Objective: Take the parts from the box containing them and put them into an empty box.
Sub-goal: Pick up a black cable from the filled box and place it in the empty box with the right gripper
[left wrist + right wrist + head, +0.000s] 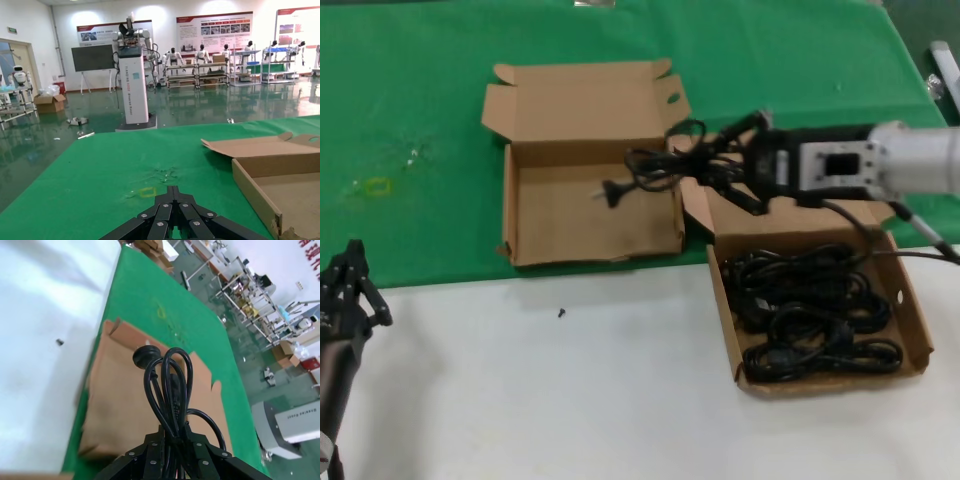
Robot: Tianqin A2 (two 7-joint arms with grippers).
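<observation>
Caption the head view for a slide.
Right end effector carries a coiled power cord over the empty box; more cords wait in the other box.

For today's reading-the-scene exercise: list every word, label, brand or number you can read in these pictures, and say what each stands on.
Nothing reads with certainty.
White pillar: vertical lettering, too small to read.
Wall posters: text too small to read.
Grey cabinet: a line of lettering, blurred.
Empty box, full box, power cords: no print visible.

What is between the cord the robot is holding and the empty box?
Nothing visible. The right gripper holds the power cord over the empty box's right side, with only open air between them; its plug dangles over the bare floor.
</observation>
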